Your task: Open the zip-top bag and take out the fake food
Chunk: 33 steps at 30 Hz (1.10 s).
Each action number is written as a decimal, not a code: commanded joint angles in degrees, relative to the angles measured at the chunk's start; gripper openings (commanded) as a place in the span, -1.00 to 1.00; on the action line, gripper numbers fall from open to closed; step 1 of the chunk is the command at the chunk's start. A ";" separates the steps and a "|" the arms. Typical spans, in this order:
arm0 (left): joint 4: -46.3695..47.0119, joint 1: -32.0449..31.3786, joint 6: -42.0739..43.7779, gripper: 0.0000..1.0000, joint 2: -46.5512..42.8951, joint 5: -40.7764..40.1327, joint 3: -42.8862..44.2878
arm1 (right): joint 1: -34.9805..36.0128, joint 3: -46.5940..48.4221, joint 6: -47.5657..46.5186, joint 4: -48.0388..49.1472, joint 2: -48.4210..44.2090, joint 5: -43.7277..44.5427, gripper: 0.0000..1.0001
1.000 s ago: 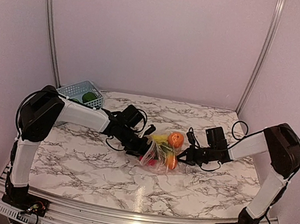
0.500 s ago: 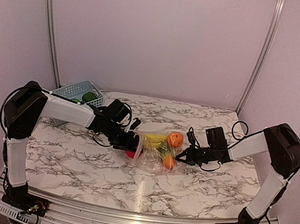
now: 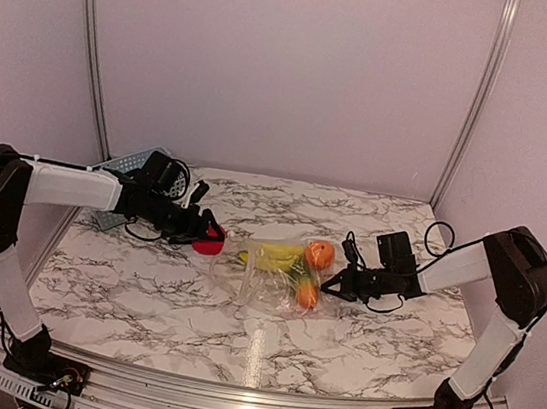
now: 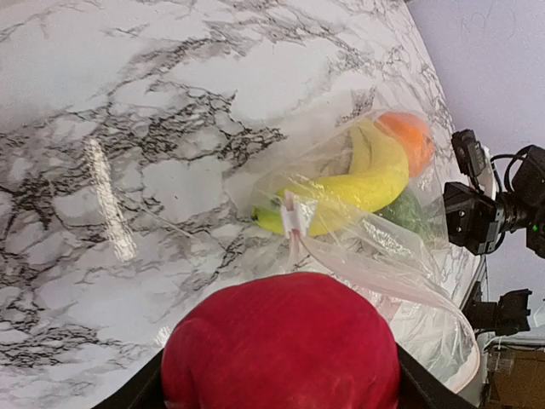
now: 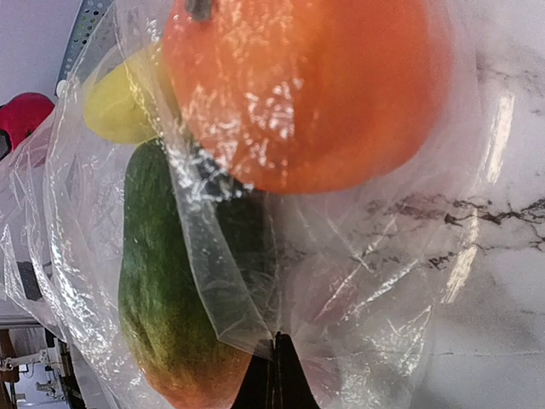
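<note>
My left gripper (image 3: 204,240) was closed round a red fruit (image 4: 281,349), just left of the bag (image 3: 273,283) lying on the table (image 3: 141,293); the basket (image 3: 126,158) sat farther left. My right gripper (image 3: 335,285) pinched the bag's right edge.

The zip-top bag (image 3: 269,277) is seen to be of thin clear plastic film, creased and crinkled, with bright glints. Inside it, the orange (image 5: 298,85) is shown glossy and finely dimpled, the banana (image 4: 370,183) smooth with a soft sheen, and the green piece (image 5: 166,281) mottled and faintly grained. Outside the bag, the red fruit (image 4: 281,349) appears matt, almost velvety. Beneath the bag, the table (image 3: 141,288) is surfaced in a polished marble pattern, in which lamp light is mirrored.
</note>
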 commanded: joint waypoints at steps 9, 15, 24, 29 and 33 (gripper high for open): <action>-4.80 22.42 -3.78 0.43 -2.57 -12.50 11.32 | -0.53 2.11 0.30 -1.08 -0.67 1.21 -1.00; -5.75 27.36 -4.96 0.50 2.97 -21.00 18.73 | -0.44 2.94 0.84 -1.30 -0.06 1.52 -1.00; -6.87 28.66 -4.58 0.53 14.89 -27.30 29.97 | -0.41 5.43 0.20 -3.43 0.87 2.41 -1.00; -9.48 28.66 -2.99 0.56 20.47 -30.74 35.20 | -0.45 6.14 -0.08 -3.43 1.93 2.14 -1.00; -12.97 28.80 -1.55 0.65 23.82 -32.26 38.58 | -0.40 6.46 0.13 -3.35 2.85 2.27 -1.00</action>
